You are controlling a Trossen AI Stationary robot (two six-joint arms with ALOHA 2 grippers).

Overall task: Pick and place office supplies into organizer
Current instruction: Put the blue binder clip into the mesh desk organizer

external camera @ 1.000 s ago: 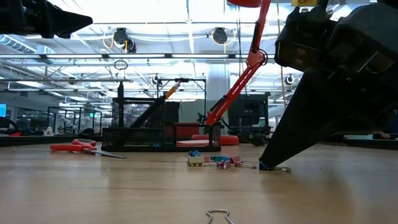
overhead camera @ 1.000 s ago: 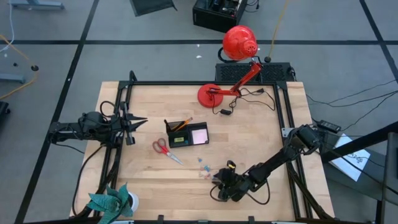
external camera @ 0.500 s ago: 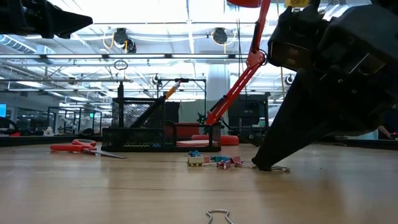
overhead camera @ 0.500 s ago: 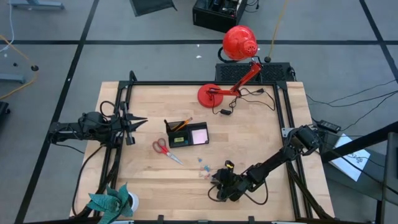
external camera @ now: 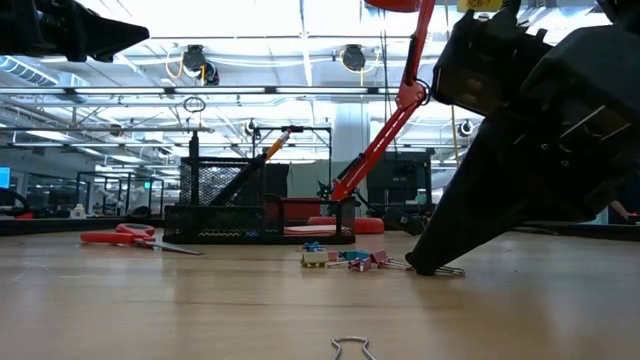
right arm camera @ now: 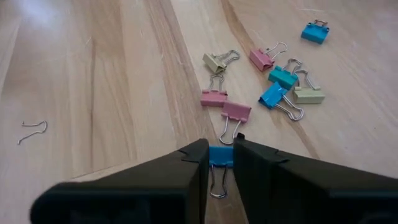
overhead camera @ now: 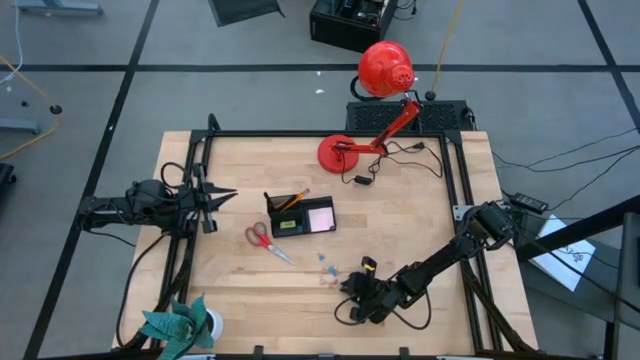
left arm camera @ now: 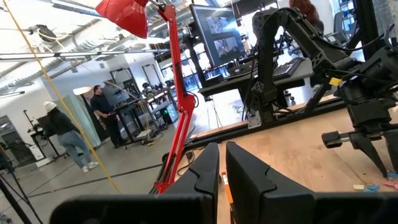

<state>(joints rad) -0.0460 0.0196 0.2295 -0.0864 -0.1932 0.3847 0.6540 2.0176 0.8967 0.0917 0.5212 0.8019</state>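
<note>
Several small binder clips (right arm camera: 267, 87) in blue, pink, teal and cream lie scattered on the wooden table (overhead camera: 420, 220). My right gripper (right arm camera: 219, 163) is low at the near edge of the heap (overhead camera: 327, 268), shut on one blue clip (right arm camera: 221, 155). The black organizer (overhead camera: 300, 215) holds pens and a pink notepad. The red-handled scissors (overhead camera: 262, 238) lie flat beside it. My left gripper (overhead camera: 215, 197) waits shut above the table's left side. My right gripper pinches the blue clip's body (right arm camera: 221, 153) between its two fingertips, one on each side. The fingers slant down from the table's near right side (external camera: 425, 264). The clip rests on the table, its wire handles (right arm camera: 216, 183) lying back between the fingers.
A red desk lamp (overhead camera: 345, 152) stands at the far middle, its cable (overhead camera: 400, 160) trailing on the table. A teal plant in a white pot (overhead camera: 185, 325) is at the near left corner. A loose wire handle (right arm camera: 31, 129) lies on bare wood nearer the front.
My right gripper has rolled a little about its own axis, and its tips have edged slightly toward the clip heap while staying low on the table. The blue clip remains on the table.
</note>
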